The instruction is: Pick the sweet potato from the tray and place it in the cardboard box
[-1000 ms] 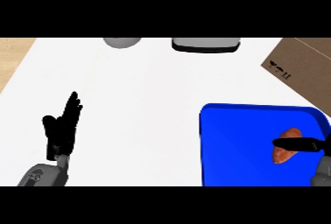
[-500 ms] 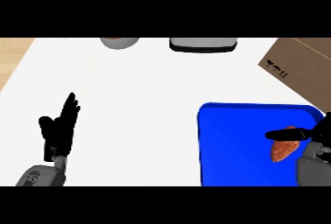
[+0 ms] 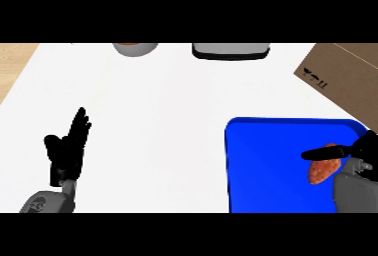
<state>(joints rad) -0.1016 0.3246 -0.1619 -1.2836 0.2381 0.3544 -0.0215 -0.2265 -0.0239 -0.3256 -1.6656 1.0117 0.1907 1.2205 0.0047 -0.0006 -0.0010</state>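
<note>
Grasping step: the right hand (image 3: 359,148) covers the sweet potato (image 3: 322,172) at the tray's (image 3: 273,165) 3 o'clock edge, grip unclear; next, lift it toward the box (image 3: 344,75) at 1 o'clock; the left hand (image 3: 68,150) rests open.

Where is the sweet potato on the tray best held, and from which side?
Hold the sweet potato across its narrow middle, from above, on the side of the right hand: it lies flat on the blue tray, lengthwise away from the robot.

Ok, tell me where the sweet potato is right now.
Head view, lower right: the sweet potato is on the right part of the blue tray, partly covered by the right hand, with the cardboard box beyond it.
</note>
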